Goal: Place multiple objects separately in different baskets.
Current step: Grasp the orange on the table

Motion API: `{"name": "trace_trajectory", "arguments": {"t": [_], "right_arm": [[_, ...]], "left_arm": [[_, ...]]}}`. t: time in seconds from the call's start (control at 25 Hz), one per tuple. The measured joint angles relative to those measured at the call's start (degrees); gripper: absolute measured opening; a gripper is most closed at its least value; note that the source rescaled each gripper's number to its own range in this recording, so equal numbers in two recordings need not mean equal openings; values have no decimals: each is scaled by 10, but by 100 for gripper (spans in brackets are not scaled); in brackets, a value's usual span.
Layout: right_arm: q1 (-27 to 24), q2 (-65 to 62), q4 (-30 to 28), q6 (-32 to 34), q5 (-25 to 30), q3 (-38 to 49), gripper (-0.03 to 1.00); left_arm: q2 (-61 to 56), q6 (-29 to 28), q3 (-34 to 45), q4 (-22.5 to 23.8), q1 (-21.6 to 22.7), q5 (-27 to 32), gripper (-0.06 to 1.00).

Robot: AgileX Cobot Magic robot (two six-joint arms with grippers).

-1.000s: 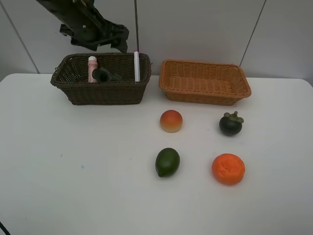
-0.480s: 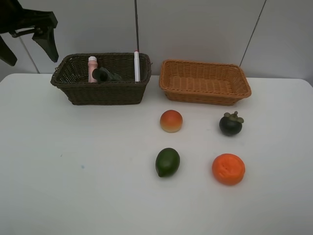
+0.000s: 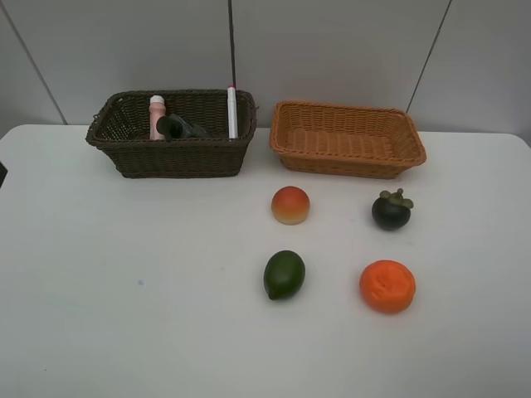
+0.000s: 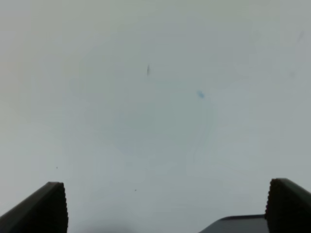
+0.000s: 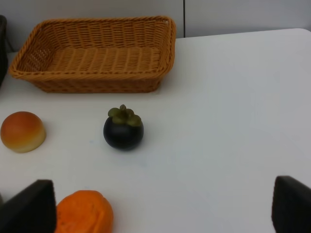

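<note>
The dark brown basket (image 3: 124,157) stands at the back left and holds the pink white-capped bottle (image 3: 156,116), the dark green pump bottle (image 3: 177,127) and the white pink-tipped marker (image 3: 232,112). The light orange-tan basket (image 3: 347,157) (image 5: 92,82) is empty. On the table lie the red-yellow fruit (image 3: 290,205) (image 5: 22,131), green fruit (image 3: 284,274), dark mangosteen (image 3: 391,211) (image 5: 123,130) and orange (image 3: 387,286) (image 5: 84,214). The black block is hidden. My left gripper (image 4: 165,206) is open over bare table. My right gripper (image 5: 163,206) is open, near the fruit. Neither arm shows in the exterior view.
The white table (image 3: 124,290) runs wide to the left and front. A grey panelled wall (image 3: 332,41) stands behind the baskets.
My left arm has pulled away from above the dark brown basket to the left and has left the exterior view. The objects have not moved.
</note>
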Motion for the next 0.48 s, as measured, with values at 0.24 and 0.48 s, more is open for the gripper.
{"name": "trace_trajectory", "arguments": {"t": [0.24, 0.48], "right_arm": [[0, 0, 0, 0, 0, 0, 94], [0, 0, 0, 0, 0, 0, 94]], "left_arm": [[-260, 26, 133, -4, 0, -5, 100], [-472, 74, 206, -19, 0, -13, 100]]}}
